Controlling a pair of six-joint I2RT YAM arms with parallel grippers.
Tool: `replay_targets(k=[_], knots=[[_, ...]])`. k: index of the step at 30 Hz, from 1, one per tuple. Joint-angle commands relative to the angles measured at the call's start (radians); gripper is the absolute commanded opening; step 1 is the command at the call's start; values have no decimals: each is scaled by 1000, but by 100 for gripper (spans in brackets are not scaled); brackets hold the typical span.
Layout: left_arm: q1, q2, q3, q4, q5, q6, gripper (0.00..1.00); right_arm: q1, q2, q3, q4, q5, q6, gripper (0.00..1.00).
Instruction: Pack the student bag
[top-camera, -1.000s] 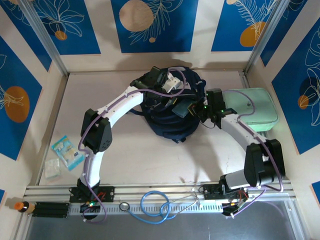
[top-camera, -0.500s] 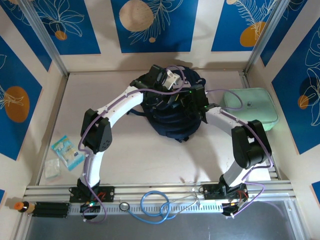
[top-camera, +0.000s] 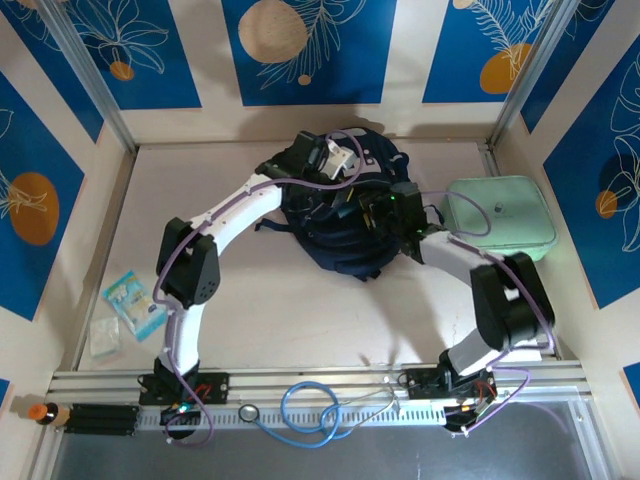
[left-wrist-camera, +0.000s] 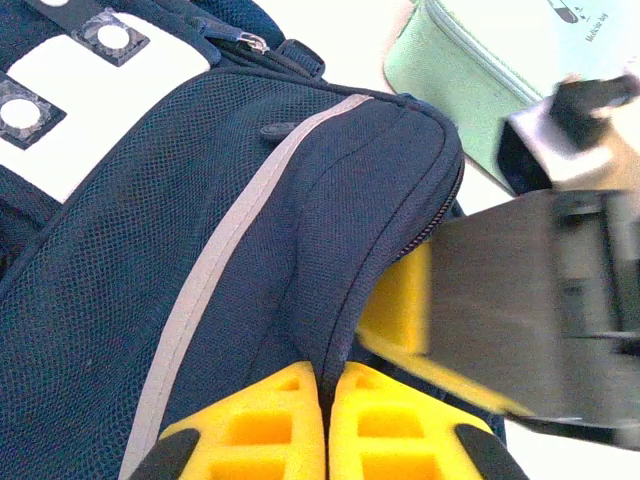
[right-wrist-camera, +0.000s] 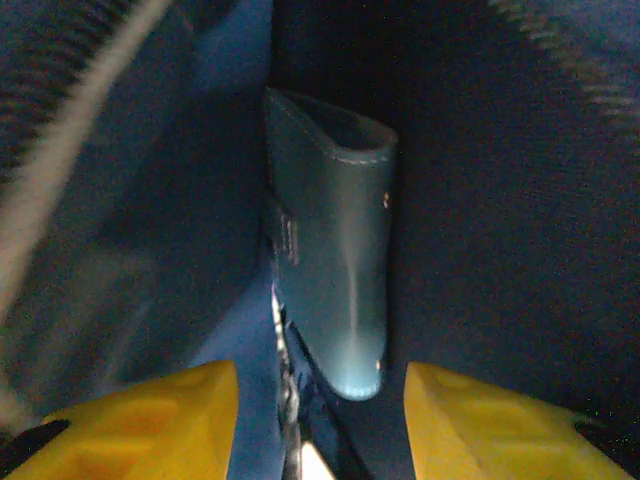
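Far left of the bench (top-camera: 260, 310): two small packets (top-camera: 133, 302), print illegible. The left pincer (left-wrist-camera: 325, 385) is pressed together on a fold of the student bag (top-camera: 338, 250) beside its zip, holding the mouth up; the bag lies mid-bench toward the rear. The right pincer (right-wrist-camera: 320, 390) sits inside the mouth, fingers spread, with a slim blue-grey pouch (right-wrist-camera: 335, 270) standing just beyond them, apparently released.

Risks: the thin fold slips from the left grip and the mouth drops onto the right arm; spread fingers snag the lining or drag the pouch on exit.

The mint-green case (top-camera: 505, 215), far right, bears small print, unreadable
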Motion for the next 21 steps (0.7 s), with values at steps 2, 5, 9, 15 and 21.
replay_targets(k=[2,5,9,15,21], knots=[[27,-84,-40,56,68,24,22,-19,-135,-94,-177,-27,-23,45],[43,-142,-163,154,177,41,44,-29,-198,-123,-258,-36,-118,48],[85,-219,-319,266,103,-21,60,-24,-227,-117,-357,-40,-238,62],[198,-162,-332,159,-66,-253,66,-34,-190,-73,-399,-82,-347,75],[236,-46,-251,113,18,-335,55,-45,-108,-3,-379,-139,-382,75]])
